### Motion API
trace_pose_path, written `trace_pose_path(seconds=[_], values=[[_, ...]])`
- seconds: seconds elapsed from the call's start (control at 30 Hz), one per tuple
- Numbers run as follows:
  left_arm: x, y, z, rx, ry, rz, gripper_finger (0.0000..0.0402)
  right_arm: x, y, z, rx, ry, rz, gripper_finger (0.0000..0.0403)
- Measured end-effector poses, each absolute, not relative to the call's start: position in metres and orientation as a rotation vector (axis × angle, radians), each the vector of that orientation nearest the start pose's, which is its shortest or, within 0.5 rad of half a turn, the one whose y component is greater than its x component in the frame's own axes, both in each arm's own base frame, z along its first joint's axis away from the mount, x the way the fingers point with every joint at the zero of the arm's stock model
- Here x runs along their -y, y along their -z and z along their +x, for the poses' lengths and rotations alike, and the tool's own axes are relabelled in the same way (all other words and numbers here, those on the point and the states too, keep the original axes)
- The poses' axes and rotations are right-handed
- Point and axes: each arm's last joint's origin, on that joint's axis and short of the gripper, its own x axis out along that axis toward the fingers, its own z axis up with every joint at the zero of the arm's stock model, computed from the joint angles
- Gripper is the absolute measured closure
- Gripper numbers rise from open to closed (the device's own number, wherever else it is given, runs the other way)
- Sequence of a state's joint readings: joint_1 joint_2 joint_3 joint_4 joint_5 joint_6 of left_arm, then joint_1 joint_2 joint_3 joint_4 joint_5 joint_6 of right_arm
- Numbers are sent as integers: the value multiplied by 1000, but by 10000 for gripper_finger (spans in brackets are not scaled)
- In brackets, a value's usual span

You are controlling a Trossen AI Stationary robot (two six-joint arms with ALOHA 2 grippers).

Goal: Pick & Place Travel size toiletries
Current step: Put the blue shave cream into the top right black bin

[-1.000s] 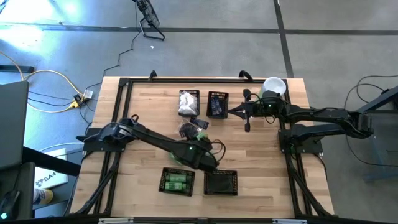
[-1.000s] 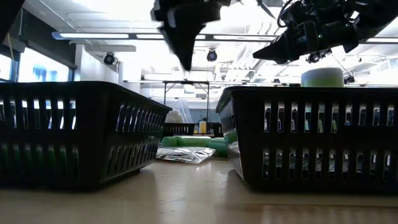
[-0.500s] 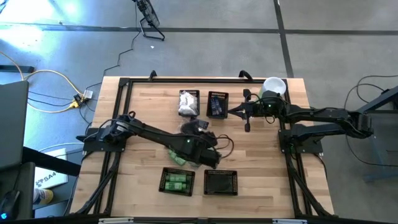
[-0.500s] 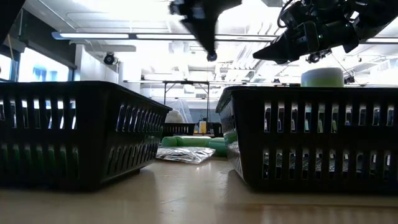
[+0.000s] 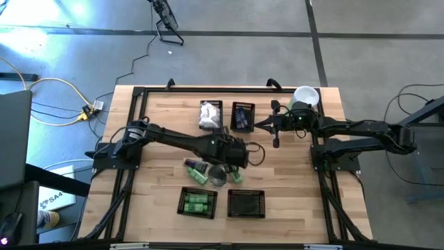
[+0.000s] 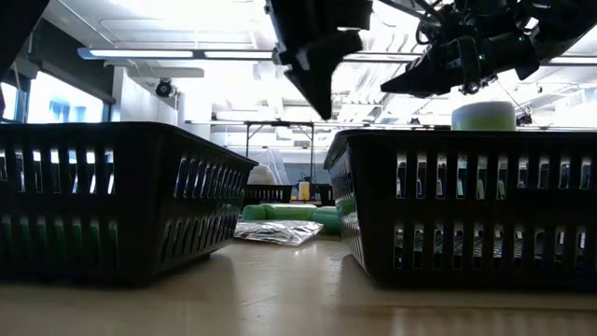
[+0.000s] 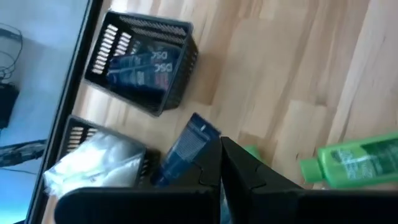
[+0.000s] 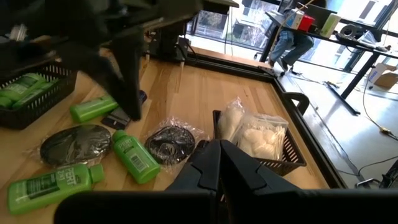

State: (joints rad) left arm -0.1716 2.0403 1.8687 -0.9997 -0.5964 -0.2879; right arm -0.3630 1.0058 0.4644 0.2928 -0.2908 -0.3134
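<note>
Loose toiletries lie on the table's middle: green bottles [image 8: 134, 155] [image 8: 93, 107] [image 5: 196, 167], a grey disc [image 8: 74, 144], a clear-wrapped dark disc [image 8: 171, 143] and a dark blue tube [image 7: 186, 146]. My left gripper [image 5: 229, 147] [image 7: 221, 165] hangs shut above the blue tube, holding nothing; in the low view its tip [image 6: 322, 107] stands well clear of the table. My right gripper [image 5: 267, 125] [image 8: 217, 163] waits shut, in the air near the far right, by the tall pale-green cylinder [image 5: 305, 96].
Four black mesh baskets: white packets [image 5: 210, 114] and dark blue pieces [image 5: 242, 117] at the far side, green bottles [image 5: 198, 203] and one with nothing showing in it [image 5: 246, 203] at the near edge. Bare wood shows to the left and right of them.
My left gripper has swung from above the near baskets toward the table's far edge and a little right, and has closed from slightly open. This uncovers the loose green bottles and the grey disc, which lie where they were.
</note>
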Motion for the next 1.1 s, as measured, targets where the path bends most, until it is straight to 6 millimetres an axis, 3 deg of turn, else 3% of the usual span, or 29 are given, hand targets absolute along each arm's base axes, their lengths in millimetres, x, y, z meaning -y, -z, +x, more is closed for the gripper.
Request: trace_pose_path(seconds=[0.23, 0.43, 0.73, 1.1], values=[[43, -259, 405, -953, -491, 160, 401, 68, -228, 201, -246, 34, -235, 400], [20, -246, 376, -868, -423, 100, 401, 68, -228, 201, -244, 37, -239, 400], [-14, -250, 330, -724, -256, 58, 401, 71, -227, 200, -261, 54, -233, 400], [-45, -251, 285, -721, -11, 66, 401, 89, -224, 192, -295, 143, -175, 400]])
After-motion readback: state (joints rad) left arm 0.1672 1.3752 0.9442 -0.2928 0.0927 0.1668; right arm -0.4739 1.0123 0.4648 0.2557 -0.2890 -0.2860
